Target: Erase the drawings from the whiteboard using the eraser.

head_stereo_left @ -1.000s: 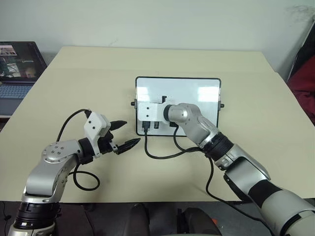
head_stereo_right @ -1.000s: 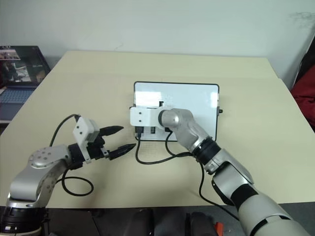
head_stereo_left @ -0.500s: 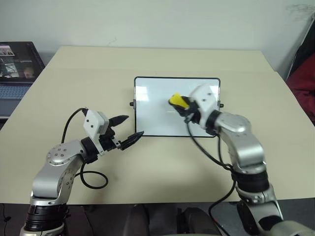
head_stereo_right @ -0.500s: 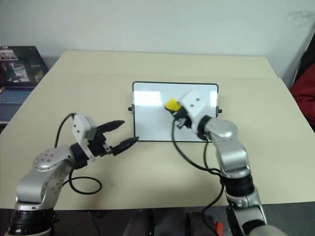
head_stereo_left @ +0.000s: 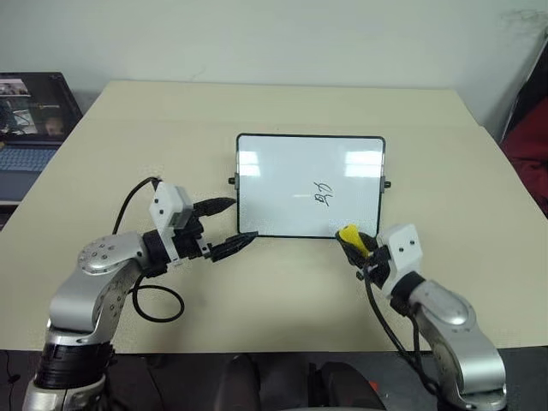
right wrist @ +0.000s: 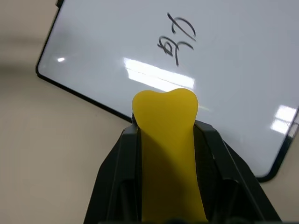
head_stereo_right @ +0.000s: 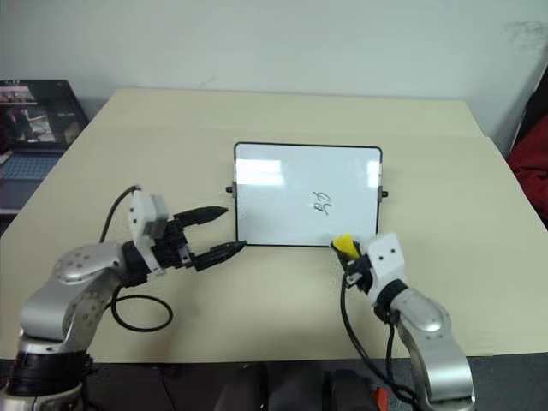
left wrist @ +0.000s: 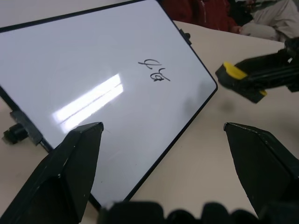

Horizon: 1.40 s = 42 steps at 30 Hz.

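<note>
- The right gripper is clamped tight on the eraser, whose yellow tip sticks out past the black fingers.
- It hovers just off the near right corner of the whiteboard, over the table (not touching the board, as far as the head views show).
- The left gripper stands wide open and holds nothing; its fingertips lie at the board's near left corner, one just beside the frame.
- Both forearms reach in low over the table, pointing inward toward the board.
- The drawings sit right of the board's middle, unerased.
- A laptop stands off the table's far left edge.
</note>
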Motion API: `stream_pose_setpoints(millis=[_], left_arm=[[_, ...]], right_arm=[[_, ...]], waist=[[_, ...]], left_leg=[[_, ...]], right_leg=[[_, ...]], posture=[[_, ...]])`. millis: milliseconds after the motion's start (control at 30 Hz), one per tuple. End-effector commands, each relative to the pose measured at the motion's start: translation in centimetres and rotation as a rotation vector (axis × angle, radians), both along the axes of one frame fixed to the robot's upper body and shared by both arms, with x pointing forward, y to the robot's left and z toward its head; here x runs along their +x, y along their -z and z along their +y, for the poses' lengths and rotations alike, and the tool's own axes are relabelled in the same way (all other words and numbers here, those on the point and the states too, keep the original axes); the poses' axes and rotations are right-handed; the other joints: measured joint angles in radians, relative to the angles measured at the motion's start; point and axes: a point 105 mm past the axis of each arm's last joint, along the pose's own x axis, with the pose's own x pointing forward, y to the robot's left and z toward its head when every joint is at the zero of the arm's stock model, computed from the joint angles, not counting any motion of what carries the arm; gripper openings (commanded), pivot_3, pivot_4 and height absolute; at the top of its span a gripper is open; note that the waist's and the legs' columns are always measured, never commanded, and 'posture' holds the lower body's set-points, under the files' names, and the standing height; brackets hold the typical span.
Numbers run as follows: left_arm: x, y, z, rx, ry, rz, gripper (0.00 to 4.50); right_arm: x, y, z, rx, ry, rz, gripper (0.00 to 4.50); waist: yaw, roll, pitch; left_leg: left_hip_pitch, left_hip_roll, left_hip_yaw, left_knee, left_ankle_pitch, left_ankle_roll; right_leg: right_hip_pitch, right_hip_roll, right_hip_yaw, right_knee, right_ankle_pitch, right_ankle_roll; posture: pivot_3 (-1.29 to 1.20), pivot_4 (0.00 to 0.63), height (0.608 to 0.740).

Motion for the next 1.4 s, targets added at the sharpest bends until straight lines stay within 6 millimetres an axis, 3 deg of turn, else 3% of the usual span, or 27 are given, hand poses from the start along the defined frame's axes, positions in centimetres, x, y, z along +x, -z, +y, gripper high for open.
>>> stream_pose_setpoints(millis=[33,300,500,833,1067,1400], left_arm=[[0.2,-0.7,-0.6,0.026,0.048,-0.035,4.50],[0.5,-0.6,-1.4,0.041,0.095,-0.035,4.50],[0.5,-0.7,-1.4,0.069,0.125,-0.040,4.50],[0.1,-1.1,-1.1,0.110,0.131,-0.063,4.50],[-0.4,-0.9,-0.8,0.117,0.122,-0.057,4.50],[-0.1,-1.2,0.0,0.130,0.099,-0.059,4.50]], right_arm=[[0.2,-2.6,-0.3,-0.004,0.052,-0.127,1.14],[1.7,-5.2,0.6,-0.043,0.030,-0.225,1.14],[4.1,-7.0,1.8,-0.062,-0.010,-0.280,1.14],[9.8,-9.2,3.3,-0.156,-0.019,-0.374,1.14],[11.5,-7.0,3.1,-0.254,-0.033,-0.347,1.14],[11.4,-0.7,4.4,-0.390,-0.125,-0.213,1.14]], waist=[[-0.002,0.000,0.000],[-0.001,0.000,0.000],[0.000,0.000,0.000],[0.000,0.000,0.000],[0.001,0.000,0.000],[-0.004,-0.001,-0.001]], left_leg=[[0.000,0.000,0.000,0.000,0.000,0.000],[0.000,0.000,0.000,0.000,0.000,0.000],[0.000,0.000,0.000,0.000,0.000,0.000],[0.000,0.000,0.001,0.000,0.000,0.000],[0.000,0.000,0.002,0.000,0.000,0.000],[0.004,0.001,0.002,0.000,0.000,0.000]], right_leg=[[0.000,0.000,0.000,0.000,0.000,0.000],[0.000,0.001,0.000,0.000,0.000,0.000],[0.000,0.001,0.000,0.000,0.002,-0.003],[-0.001,0.001,0.001,0.000,0.002,-0.003],[-0.001,0.001,0.002,-0.001,0.002,-0.003],[0.002,0.001,0.002,0.001,0.002,-0.003]], posture=[[0.00,0.150,0.740],[0.00,0.150,0.740],[0.00,0.150,0.740],[0.00,0.150,0.740],[0.00,0.150,0.740],[0.00,0.150,0.740]])
